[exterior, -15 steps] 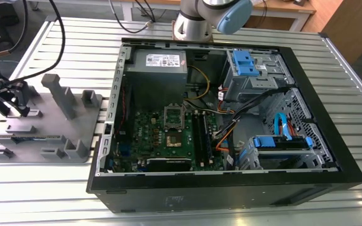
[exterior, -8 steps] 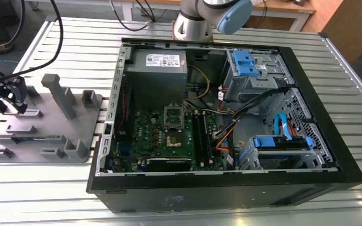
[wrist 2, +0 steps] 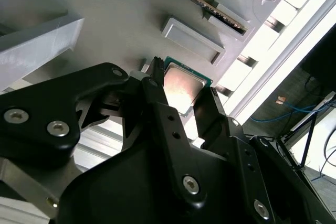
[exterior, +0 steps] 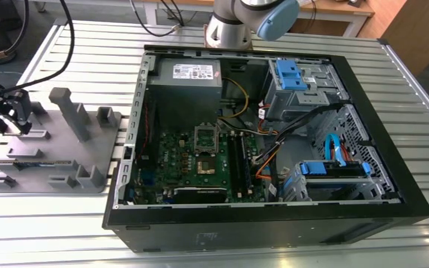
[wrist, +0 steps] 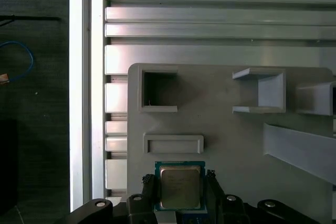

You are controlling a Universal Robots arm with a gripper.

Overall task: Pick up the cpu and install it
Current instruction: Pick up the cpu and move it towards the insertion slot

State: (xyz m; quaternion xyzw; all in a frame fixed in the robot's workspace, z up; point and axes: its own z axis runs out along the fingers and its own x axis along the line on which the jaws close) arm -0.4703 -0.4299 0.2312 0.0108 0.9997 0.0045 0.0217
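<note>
The cpu [wrist: 180, 186], a small square chip with a shiny silver top and a green rim, is held above the grey fixture plate [wrist: 231, 129]. My gripper [wrist: 181, 183] has its black fingers pressed against two opposite edges of the chip. The second wrist view shows the same hold, with the cpu [wrist 2: 182, 84] between the fingers of the gripper [wrist 2: 181, 88]. In the exterior view the gripper [exterior: 12, 124] is low over the fixture plate [exterior: 51, 164] at the exterior view's left. The motherboard's cpu socket [exterior: 205, 162] sits inside the open computer case [exterior: 393, 162].
Grey fixture blocks [exterior: 73, 114] rise from the plate beside the gripper. A rectangular slot [wrist: 173, 144] and a square pocket [wrist: 159, 90] sit just beyond the chip. Cables [exterior: 274, 151], blue drive bays [exterior: 292, 78] and a power supply [exterior: 188, 72] crowd the case. The slatted aluminium table [exterior: 87, 50] surrounds everything.
</note>
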